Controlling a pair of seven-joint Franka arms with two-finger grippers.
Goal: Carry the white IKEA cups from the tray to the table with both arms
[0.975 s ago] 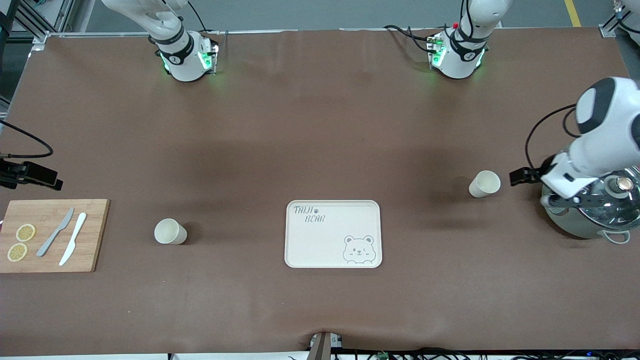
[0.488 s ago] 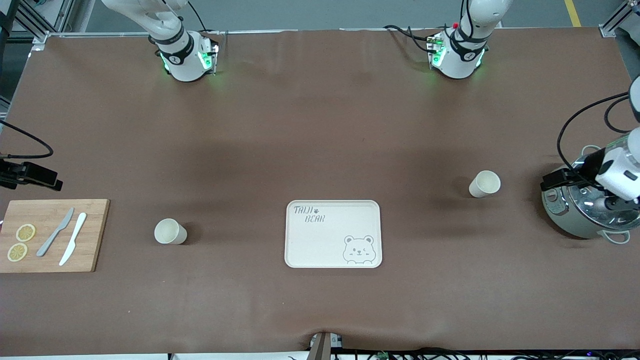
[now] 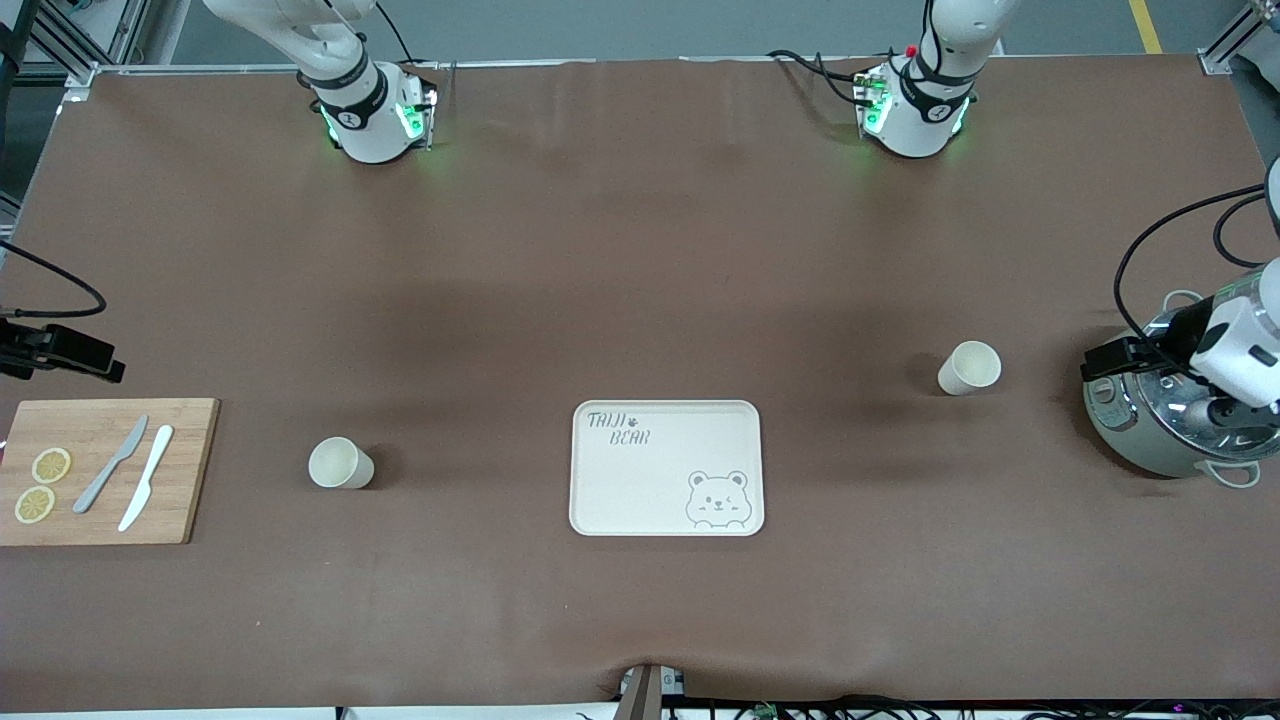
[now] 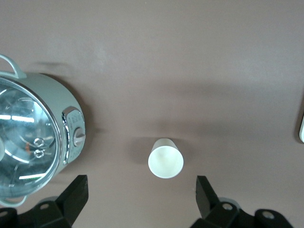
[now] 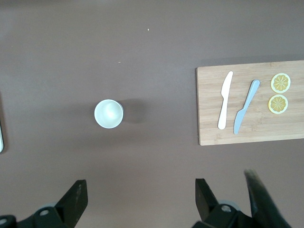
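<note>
Two white cups stand upright on the brown table on either side of the bear-printed tray. One cup is toward the left arm's end, beside the grey-green pot. The other cup is toward the right arm's end. My left gripper is open and empty, high up by the pot, with its cup in sight. My right gripper is open and empty, high above the table, with its cup in sight. Only a black part of the right hand shows in the front view.
A wooden cutting board with two knives and two lemon slices lies at the right arm's end; it also shows in the right wrist view. The pot has a glass lid. The tray's edge shows in the left wrist view.
The left arm's hand has swung away from the cup toward the table's end, over the pot, and is still rising. The right arm and both cups have not moved.
</note>
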